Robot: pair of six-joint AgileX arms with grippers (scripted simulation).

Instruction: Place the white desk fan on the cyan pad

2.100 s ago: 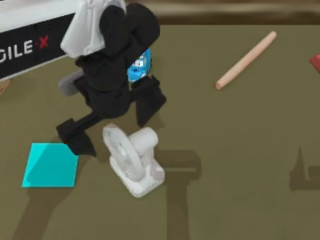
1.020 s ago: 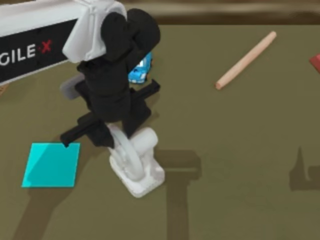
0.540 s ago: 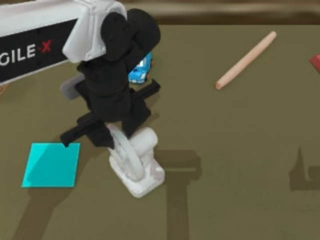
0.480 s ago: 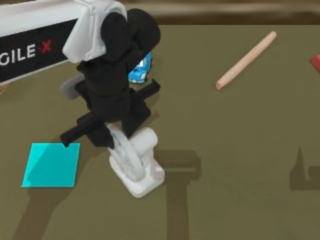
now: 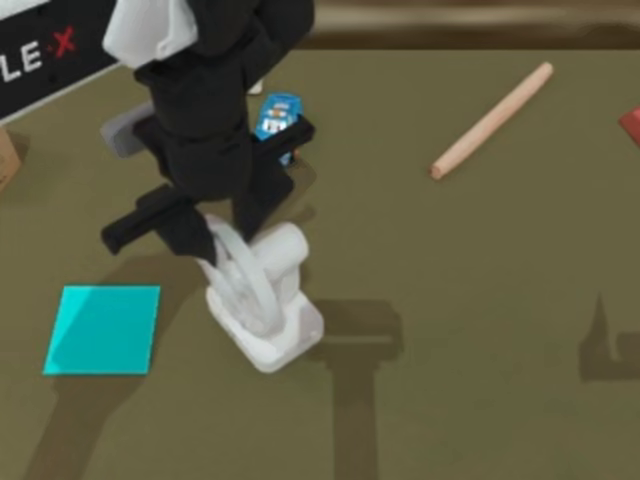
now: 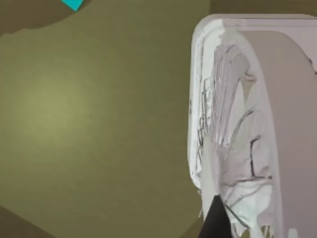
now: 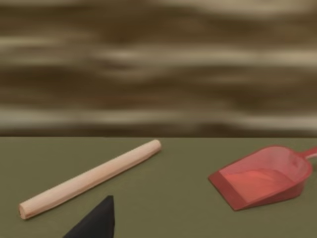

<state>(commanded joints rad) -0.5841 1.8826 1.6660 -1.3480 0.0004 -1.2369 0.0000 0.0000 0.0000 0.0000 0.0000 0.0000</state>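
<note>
- Since a moment ago, the top view shows the left gripper [image 5: 225, 245] and white desk fan [image 5: 262, 300] shifted up and toward the left; fingers clamp the grille, and the cyan pad [image 5: 102, 329] lies nearby, left.
- Left wrist view: fan grille fills the frame's right side, so carrying has begun; next, travel over the pad and lower.
- Right wrist view: right arm parked; fingers' state untellable.

The white desk fan [image 6: 247, 129] fills the three o'clock side of the picture, seen very close: the curved rim of its round grille runs from twelve o'clock down toward five o'clock, with thin dark-lined ribs showing inside it. At six o'clock, one dark fingertip [image 6: 216, 222] of the left pincer comes up in front of the grille's lower part. The olive table [image 6: 89, 129] takes up the nine o'clock side. A corner of the cyan pad [image 6: 75, 4] shows at eleven o'clock, well apart from the fan.
</note>
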